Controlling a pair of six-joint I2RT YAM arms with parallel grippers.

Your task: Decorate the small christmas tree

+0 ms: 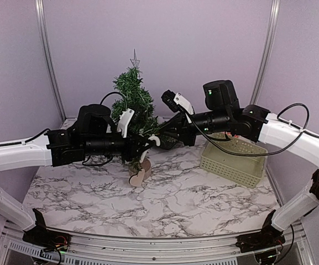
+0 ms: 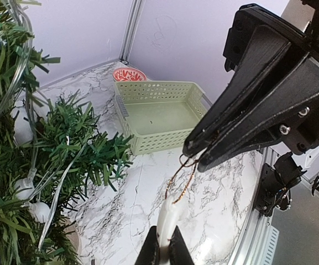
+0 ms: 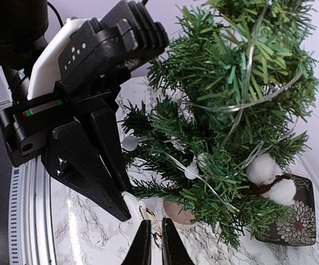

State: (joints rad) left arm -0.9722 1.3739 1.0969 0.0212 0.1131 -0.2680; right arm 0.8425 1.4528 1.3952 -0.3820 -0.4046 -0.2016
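Now, L gripper (image 2: 167, 248) clamps white ornament (image 2: 168, 220); R gripper (image 3: 153, 243) narrow round its gold loop (image 3: 156, 222) — grip unclear. The small christmas tree (image 1: 134, 102) stands upright just behind both — L arm nearer.

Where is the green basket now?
In the top view, the basket sits on the right, just right of the tree and partly under the right arm.

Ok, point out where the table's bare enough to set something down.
The marble table is bare across the front, between the arm bases and the small christmas tree. The green basket fills the right rear, though its inside looks empty. Crowded mid-table: left gripper and right gripper meet beside the tree.
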